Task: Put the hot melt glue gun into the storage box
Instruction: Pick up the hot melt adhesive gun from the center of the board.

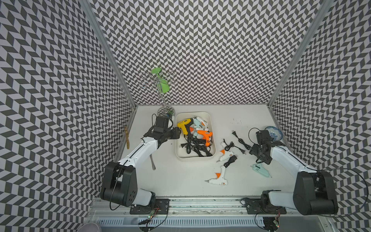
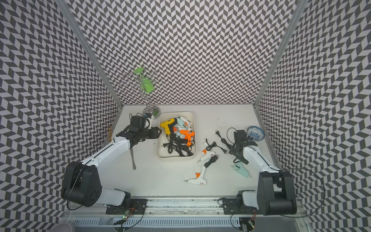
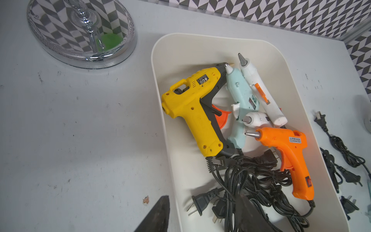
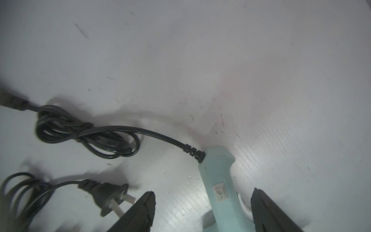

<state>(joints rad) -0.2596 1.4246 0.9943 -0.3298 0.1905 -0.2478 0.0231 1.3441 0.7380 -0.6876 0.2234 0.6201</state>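
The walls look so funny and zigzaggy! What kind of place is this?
Probably a robot test booth: black-and-white zigzag-patterned walls box in a white tabletop, and two white-and-black robot arms, left and right, are mounted by a metal rail at its front edge.

White table [image 1: 180, 176] with storage box [image 1: 192, 159], two white glue guns [image 1: 225, 155] [image 1: 218, 180], mint glue gun [image 1: 261, 170], bowl [image 1: 278, 132], chrome stand [image 1: 165, 110].

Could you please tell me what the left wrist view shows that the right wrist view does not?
Only the left wrist view: the storage box holding a yellow glue gun, an orange glue gun and others, plus a chrome stand base. Only the right wrist view: a mint glue gun lying on the table between the open fingers of the right tool, not gripped. Both: the white table and loose black cords.
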